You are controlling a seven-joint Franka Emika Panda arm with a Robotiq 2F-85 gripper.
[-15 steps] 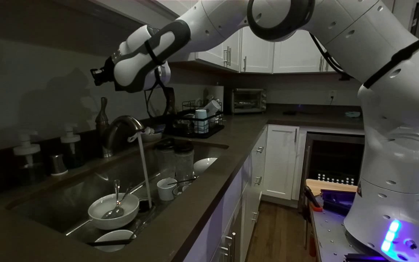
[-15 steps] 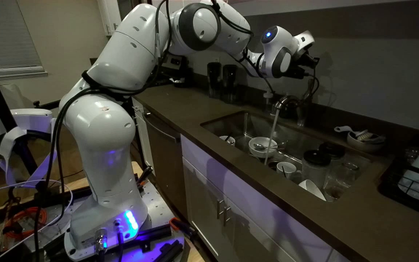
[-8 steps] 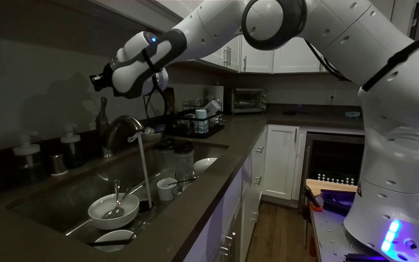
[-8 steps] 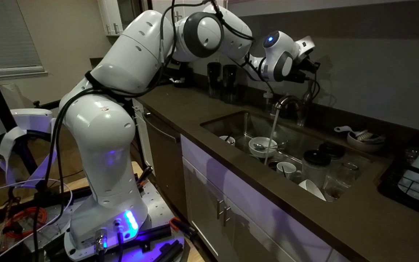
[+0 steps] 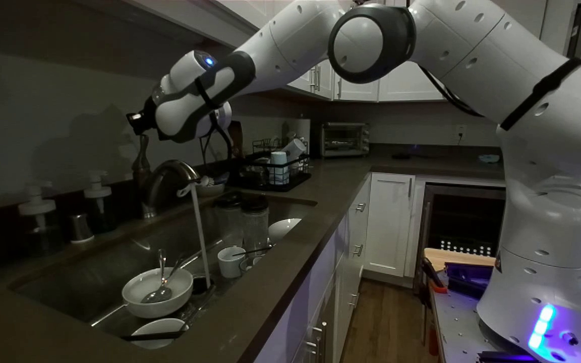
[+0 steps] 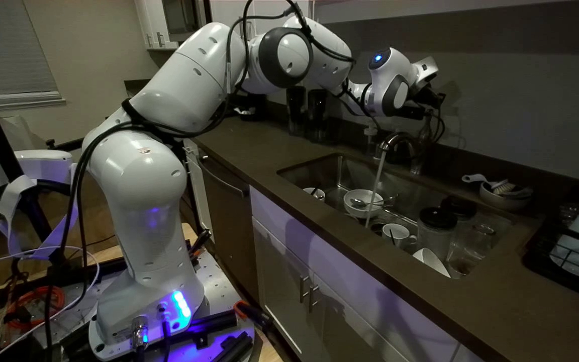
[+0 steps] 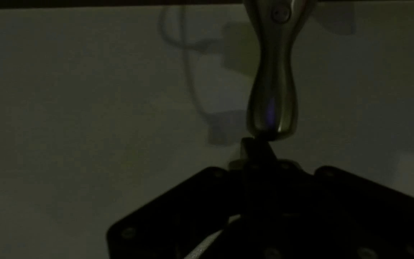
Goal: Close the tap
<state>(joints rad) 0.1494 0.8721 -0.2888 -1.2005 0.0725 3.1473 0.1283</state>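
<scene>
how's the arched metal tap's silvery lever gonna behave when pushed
The silvery lever looks like metal, so it's probably stiff. Glossy and rounded, it may let the black gripper slip off. Mounted on the arched metal tap, it should pivot rather than topple.

Fingers (image 7: 259, 153) tog. nr tip of tap lever (image 7: 276, 72), contact unclear; shadowed wall (image 7: 84, 108) bhd.

Arm (image 6: 189, 93) up off its base (image 6: 141, 301), bent over at the elbow (image 6: 285, 56); forearm (image 6: 325, 48) slopes down to the wrist (image 6: 391, 85) in both exterior views, wrist lower than elbow. Blue light (image 6: 378, 58) lit on wrist, blue strip (image 6: 181, 304) lit on base. Wrist view: gripper (image 7: 265, 156) enters from the bottom edge, near-black, fingers (image 7: 257, 149) together. In both exterior views it's a small dark shape at the arm's far end.
</scene>
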